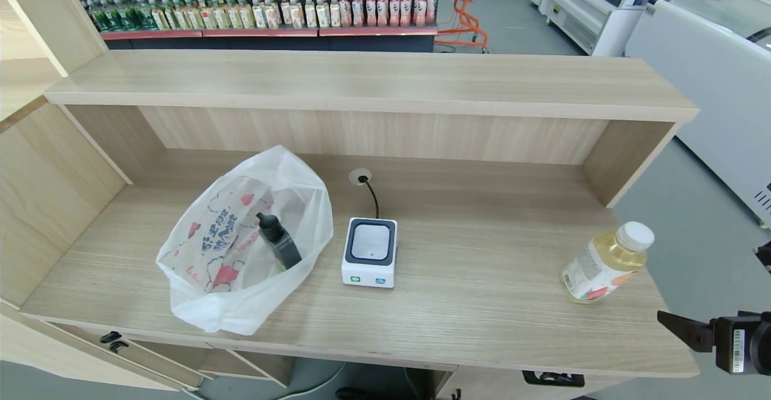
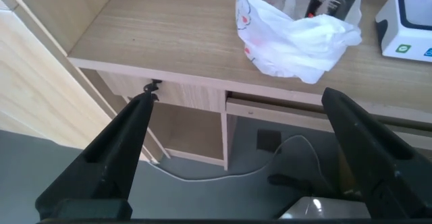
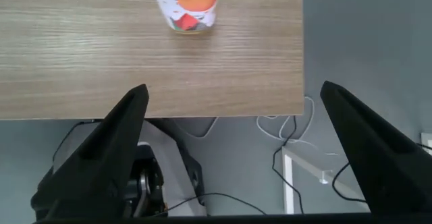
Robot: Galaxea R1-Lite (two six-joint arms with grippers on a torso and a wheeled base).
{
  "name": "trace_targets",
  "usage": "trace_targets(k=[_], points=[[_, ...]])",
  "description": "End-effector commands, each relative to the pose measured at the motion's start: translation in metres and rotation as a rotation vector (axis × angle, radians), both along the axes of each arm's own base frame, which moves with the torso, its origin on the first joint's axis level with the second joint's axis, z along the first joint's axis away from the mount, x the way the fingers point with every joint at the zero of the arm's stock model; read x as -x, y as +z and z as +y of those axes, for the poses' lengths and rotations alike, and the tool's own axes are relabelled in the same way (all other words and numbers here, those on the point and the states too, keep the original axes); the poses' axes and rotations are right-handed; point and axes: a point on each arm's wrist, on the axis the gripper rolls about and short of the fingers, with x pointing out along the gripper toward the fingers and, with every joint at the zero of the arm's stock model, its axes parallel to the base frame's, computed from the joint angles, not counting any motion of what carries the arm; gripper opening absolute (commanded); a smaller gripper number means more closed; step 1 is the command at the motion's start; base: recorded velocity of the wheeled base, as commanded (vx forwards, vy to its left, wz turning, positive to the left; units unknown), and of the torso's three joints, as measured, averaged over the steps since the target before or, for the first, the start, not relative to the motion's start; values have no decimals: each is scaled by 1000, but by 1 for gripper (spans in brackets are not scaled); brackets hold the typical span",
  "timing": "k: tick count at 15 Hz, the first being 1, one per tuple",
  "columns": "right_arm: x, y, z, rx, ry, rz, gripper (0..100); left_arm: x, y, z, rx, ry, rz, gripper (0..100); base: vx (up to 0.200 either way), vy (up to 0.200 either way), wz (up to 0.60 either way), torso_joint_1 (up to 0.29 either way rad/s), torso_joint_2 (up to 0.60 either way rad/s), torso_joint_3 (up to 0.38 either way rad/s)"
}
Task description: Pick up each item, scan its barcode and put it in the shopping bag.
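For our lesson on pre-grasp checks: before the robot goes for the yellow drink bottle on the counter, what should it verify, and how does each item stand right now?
1. Right gripper with fingers open and empty: ok.
2. Yellow drink bottle standing on the counter, cap on: ok.
3. Nothing crowding the bottle: ok.
4. Scanner window uncovered: ok.
5. Shopping bag mouth open: ok.
6. Which way the bottle's barcode faces: cannot tell.

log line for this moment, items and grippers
shopping bag: holds dark bottle | scanner: nothing on it | yellow drink bottle: standing at counter right end | left gripper: open, empty | right gripper: open, empty
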Motion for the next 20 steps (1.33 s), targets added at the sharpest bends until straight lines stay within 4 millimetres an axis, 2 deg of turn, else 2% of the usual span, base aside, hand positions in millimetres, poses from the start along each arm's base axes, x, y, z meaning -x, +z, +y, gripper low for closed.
trace_targets(k=[1,5,8,11,12,20], points=[[-5,-2,-1,-1,0,16,100,0,0,0,1,0,0,100,0,0,0,0,0,0],[-28,-12,3,-76,92,-9,100,0,0,0,1,0,0,100,0,0,0,0,0,0],[-46,-29,6,-92,130,-20,100,0,0,0,1,0,0,100,0,0,0,0,0,0],[-68,-45,13,-114,150,-58,100,0,0,0,1,0,0,100,0,0,0,0,0,0],[-73,-49,23,-142,180,-64,100,0,0,0,1,0,0,100,0,0,0,0,0,0],[-97,-66,32,-141,192,-107,100,0,0,0,1,0,0,100,0,0,0,0,0,0]])
